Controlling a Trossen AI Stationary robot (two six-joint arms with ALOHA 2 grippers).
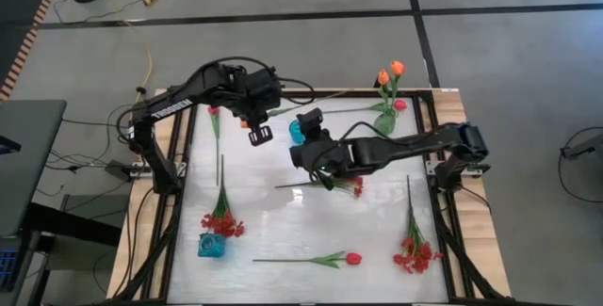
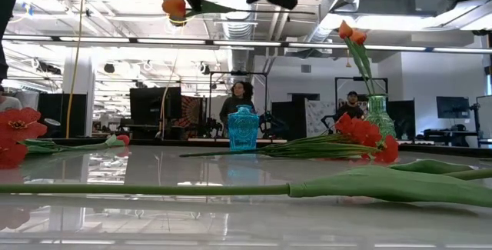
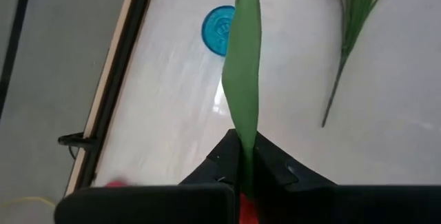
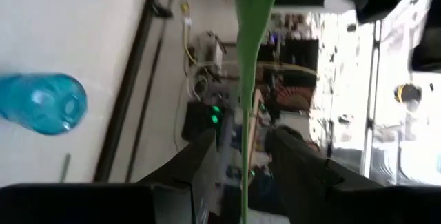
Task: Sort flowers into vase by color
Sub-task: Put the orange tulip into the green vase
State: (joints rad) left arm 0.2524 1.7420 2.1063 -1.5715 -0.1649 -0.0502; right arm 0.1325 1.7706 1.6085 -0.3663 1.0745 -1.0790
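Flanking the green vase [image 1: 385, 122]: blue vase [image 1: 298, 132].

An orange tulip [image 2: 174, 6] hangs in the air above the blue vase [image 2: 243, 129]. Two orange tulips [image 1: 389, 72] stand upright in a green vase [image 1: 384, 121]. Red sprays [image 1: 222, 222] and a red-pink tulip [image 1: 352, 259] lie flat nearer the table's front edge.

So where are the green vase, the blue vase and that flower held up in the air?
green vase [image 1: 385, 122], high view, its body.
blue vase [image 2: 243, 129], low view, its middle.
held orange flower [image 2: 174, 6], low view, its bud.
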